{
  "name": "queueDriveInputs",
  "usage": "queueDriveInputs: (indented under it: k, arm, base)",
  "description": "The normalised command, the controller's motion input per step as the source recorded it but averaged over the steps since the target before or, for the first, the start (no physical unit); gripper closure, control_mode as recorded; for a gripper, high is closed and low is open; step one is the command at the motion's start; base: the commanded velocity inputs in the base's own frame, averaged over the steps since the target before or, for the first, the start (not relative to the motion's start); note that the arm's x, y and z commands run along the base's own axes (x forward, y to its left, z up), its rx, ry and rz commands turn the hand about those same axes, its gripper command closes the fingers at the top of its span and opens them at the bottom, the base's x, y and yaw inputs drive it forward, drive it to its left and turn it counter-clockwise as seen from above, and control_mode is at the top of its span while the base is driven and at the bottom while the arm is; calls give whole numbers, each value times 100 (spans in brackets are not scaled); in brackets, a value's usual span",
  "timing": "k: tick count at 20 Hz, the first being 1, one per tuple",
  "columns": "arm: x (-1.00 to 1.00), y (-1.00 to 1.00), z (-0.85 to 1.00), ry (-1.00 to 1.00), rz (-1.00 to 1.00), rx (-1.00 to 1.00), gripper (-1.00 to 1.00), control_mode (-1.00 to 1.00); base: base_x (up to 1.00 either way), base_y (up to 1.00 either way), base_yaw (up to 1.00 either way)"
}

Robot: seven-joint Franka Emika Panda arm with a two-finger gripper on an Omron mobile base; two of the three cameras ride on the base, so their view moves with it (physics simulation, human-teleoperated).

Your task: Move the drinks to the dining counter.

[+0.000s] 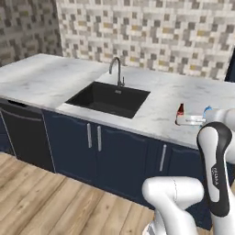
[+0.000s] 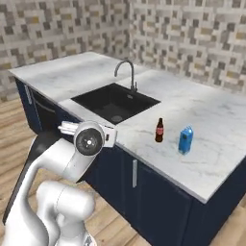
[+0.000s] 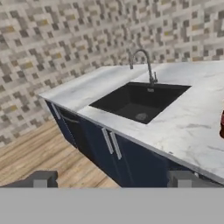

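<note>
The dining counter (image 1: pixel 46 78) (image 2: pixel 206 120) (image 3: pixel 192 127) is a white marble top with a black inset sink (image 2: pixel 115 102). Two drinks stand on it to the right of the sink. One is a dark cola bottle with a red label (image 2: pixel 159 130), the other a blue gable-top carton (image 2: pixel 185 140). In the left base view my hand partly covers the cola bottle (image 1: pixel 180 110), and the carton's top (image 1: pixel 207 110) peeks over my arm. My gripper (image 3: pixel 112 180) (image 1: pixel 181 120) is open and empty, held in front of the counter's edge. The cola bottle (image 3: pixel 222 124) sits at the hand view's right edge.
A curved faucet (image 1: pixel 117 69) rises behind the sink. Navy cabinets (image 1: pixel 114 156) run below the top, with a black dishwasher front (image 1: pixel 27 133) at the left. A mosaic tile wall (image 1: pixel 151 27) stands behind, and wood flooring (image 1: pixel 55 202) lies in front.
</note>
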Motion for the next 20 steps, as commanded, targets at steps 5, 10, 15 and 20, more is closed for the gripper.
queueDriveInputs:
  k: [5, 10, 15, 20]
  arm:
    - [0, 0, 0, 0, 0, 0, -100, 100]
    - [0, 0, 0, 0, 0, 0, -100, 100]
    - [0, 0, 0, 0, 0, 0, -100, 100]
    - [0, 0, 0, 0, 0, 0, -100, 100]
  base:
    - [-26, 0, 83]
    - [-40, 0, 84]
    - [-58, 0, 79]
    - [-83, 0, 68]
